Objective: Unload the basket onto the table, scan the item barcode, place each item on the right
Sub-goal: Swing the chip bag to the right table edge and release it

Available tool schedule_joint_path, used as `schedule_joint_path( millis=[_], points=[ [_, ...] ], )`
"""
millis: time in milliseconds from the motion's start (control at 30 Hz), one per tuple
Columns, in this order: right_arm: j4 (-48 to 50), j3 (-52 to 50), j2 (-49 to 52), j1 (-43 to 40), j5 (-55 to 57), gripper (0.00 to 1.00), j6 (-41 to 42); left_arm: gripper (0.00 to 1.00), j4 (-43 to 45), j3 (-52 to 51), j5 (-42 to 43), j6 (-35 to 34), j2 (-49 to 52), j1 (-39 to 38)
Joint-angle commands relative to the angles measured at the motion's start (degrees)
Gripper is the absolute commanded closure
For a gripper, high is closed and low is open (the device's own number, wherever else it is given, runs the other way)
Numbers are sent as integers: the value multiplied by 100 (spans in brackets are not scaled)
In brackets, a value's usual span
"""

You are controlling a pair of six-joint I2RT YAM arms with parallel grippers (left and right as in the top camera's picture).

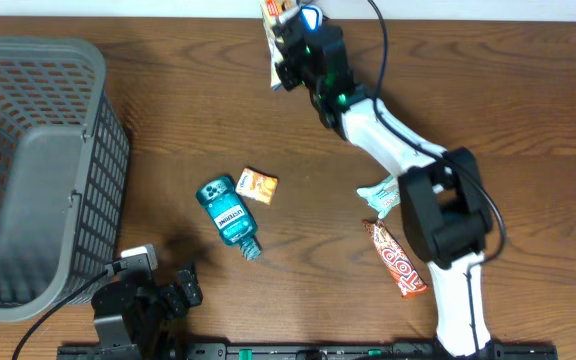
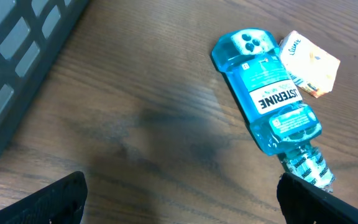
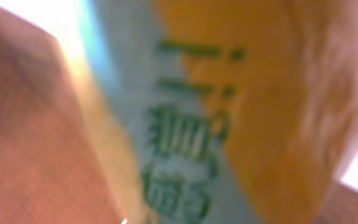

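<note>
- Clamped tight in the right gripper (image 1: 284, 48): a packet (image 1: 274, 14), up at the table's (image 1: 168, 120) far edge, mid-width.
- Long axis roughly near-to-far, sticking out beyond the fingertips on the far side.
- Spread wide and empty at near left, well apart: the left gripper (image 2: 179, 208).
- Orange and pale blue, green print; too blurred to find any barcode.

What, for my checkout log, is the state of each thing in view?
basket: upright, looks empty
mouthwash bottle: lying on its side
orange packet: flat on table
chocolate bar: flat on table
teal packet: lying on table
held packet: gripped, raised
right fingers: shut on held packet
left fingers: open, empty
</note>
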Motion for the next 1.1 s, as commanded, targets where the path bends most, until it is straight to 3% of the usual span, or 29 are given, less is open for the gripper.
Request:
schedule_joint_path(
  millis=[0, 133, 433, 633, 767, 900, 1067],
  points=[
    [-302, 1311, 538, -155, 13, 99, 44, 2, -208, -31, 13, -24, -13, 4],
    [-907, 2326, 1093, -273, 13, 99, 52, 2, -208, -31, 15, -24, -13, 4],
    [-1364, 2496, 1119, -286, 177, 99, 304, 2, -208, -31, 15, -24, -13, 4],
    [-2874, 2647, 503, -407, 1364, 99, 411, 2, -208, -31, 13, -24, -13, 4],
    [-4503, 2647, -131, -660, 2286, 99, 411, 2, -208, -31, 15, -24, -13, 4],
    [-6070, 2647, -538, -1259, 2955, 99, 411, 2, -208, -31, 15, -26, -13, 4],
    [-6695, 2483, -470, -2424, 3960, 99, 409, 2, -208, -31, 15, -24, -13, 4]
  ],
)
